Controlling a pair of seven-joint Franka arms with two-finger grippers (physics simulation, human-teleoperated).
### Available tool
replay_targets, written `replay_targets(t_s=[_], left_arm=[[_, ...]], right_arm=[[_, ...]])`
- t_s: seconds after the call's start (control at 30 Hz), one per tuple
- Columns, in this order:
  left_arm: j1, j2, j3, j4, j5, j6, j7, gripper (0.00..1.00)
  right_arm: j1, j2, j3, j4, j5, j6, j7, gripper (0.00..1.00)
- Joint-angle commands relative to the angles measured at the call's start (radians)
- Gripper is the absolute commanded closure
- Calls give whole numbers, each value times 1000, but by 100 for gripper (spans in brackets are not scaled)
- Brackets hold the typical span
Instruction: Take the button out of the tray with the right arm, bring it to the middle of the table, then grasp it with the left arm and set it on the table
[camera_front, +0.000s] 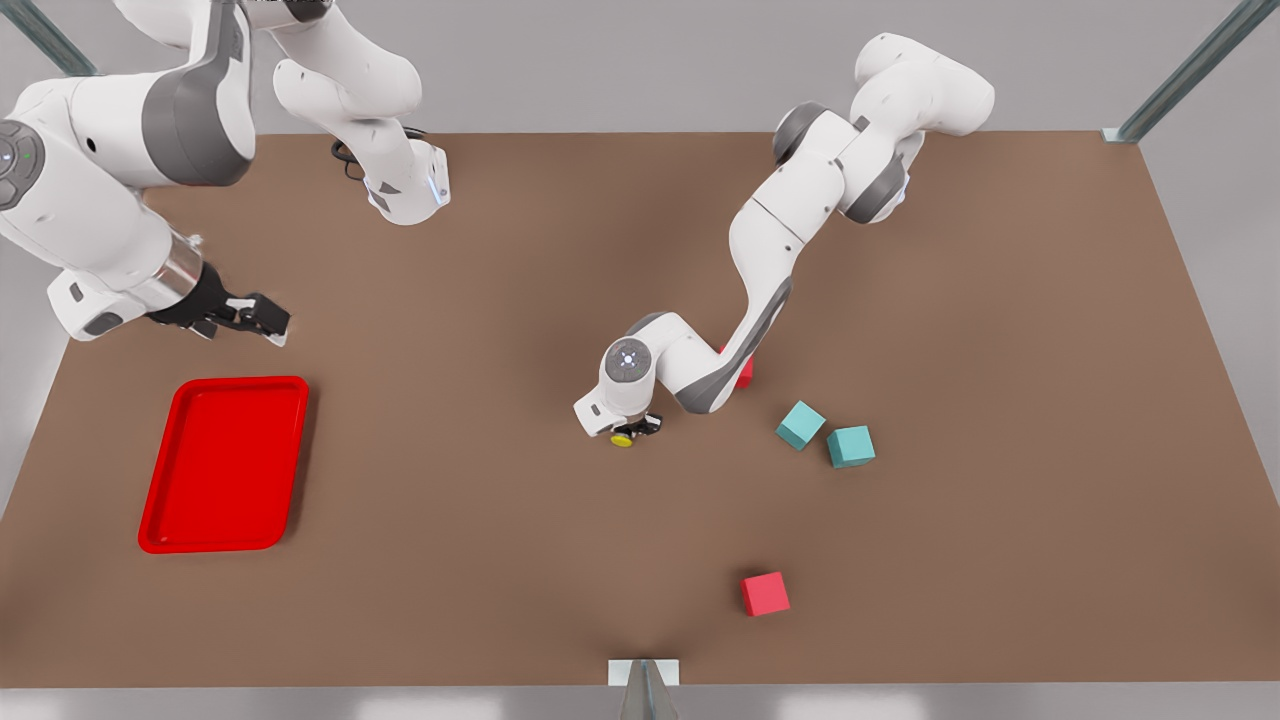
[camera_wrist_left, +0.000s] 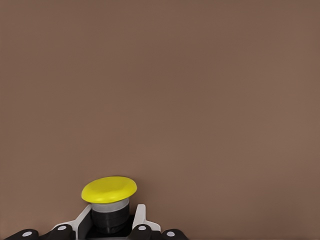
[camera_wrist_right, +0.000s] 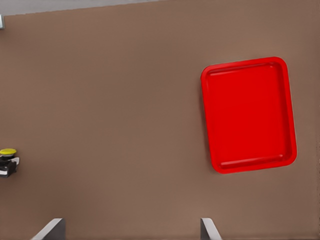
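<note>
Red tray (camera_front: 225, 465) bare | left claw (camera_front: 632, 432) grips button (camera_front: 622, 439) | right claw (camera_front: 262, 318) spread

— Where does the front view sit?
— High, looking steeply down across the whole matte brown tabletop (camera_front: 450, 560).
— And the wrists?
— Left hugs the yellow-capped black push-button (camera_wrist_left: 109, 190); right hangs high above the glossy red rectangular tray (camera_wrist_right: 248, 114), sharing both with the front.

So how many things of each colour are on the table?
Red: 3, the tray, a cube and a cube half hidden behind the arm
Teal: 2 cubes
Yellow-capped: 1 button, held in the left gripper
Total: 6
</note>
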Motion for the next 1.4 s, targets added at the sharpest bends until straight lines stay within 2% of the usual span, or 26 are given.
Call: replay_targets(t_s=[0.0, 0.17, 0.43, 0.6, 0.7, 0.77, 0.87, 0.93, 0.97, 1.03, 1.17, 1.27, 1.37], left_arm=[[0, -1, 0, 1, 1, 2, -14, 48], [0, -4, 0, 2, 1, 0, -13, 50], [-2, -16, 8, 4, 10, -17, -28, 50], [-18, -73, 9, 4, 84, -173, -147, 50], [-115, -88, 146, 8, 84, -271, -430, 50], [-236, -88, 316, 10, 82, -357, -665, 50], [-327, -85, 459, 11, 99, -425, -911, 50], [-336, -87, 460, 11, 226, -426, -1184, 50], [-347, -84, 457, 14, 373, -425, -1317, 50], [-364, -81, 459, 14, 499, -437, -1384, 51], [-394, -56, 457, 8, 659, -428, -1605, 51], [-399, -29, 455, 1, 783, -328, -1826, 51], [-394, -6, 455, -49, 852, -307, -1967, 51]], right_arm=[[-37, 9, -2, 3, -1, 2, -10, 0], [23, 4, 34, 15, -88, -23, -22, 0], [0, 12, 28, 15, -13, -30, -17, 0], [6, 23, 28, 15, -13, -29, -5, 0], [9, 23, 28, 15, -13, -29, -5, 0], [9, 23, 28, 15, -13, -29, -5, 0], [9, 23, 28, 15, -12, -29, -5, 0], [11, 23, 28, 15, -10, -29, -5, 0], [11, 23, 28, 15, -10, -29, -5, 0], [11, 23, 28, 15, -10, -29, -5, 0], [12, 23, 31, 15, -10, -26, -7, 0], [14, 23, 32, 15, -7, -26, -8, 0], [17, 23, 32, 15, -5, -26, -8, 0]])
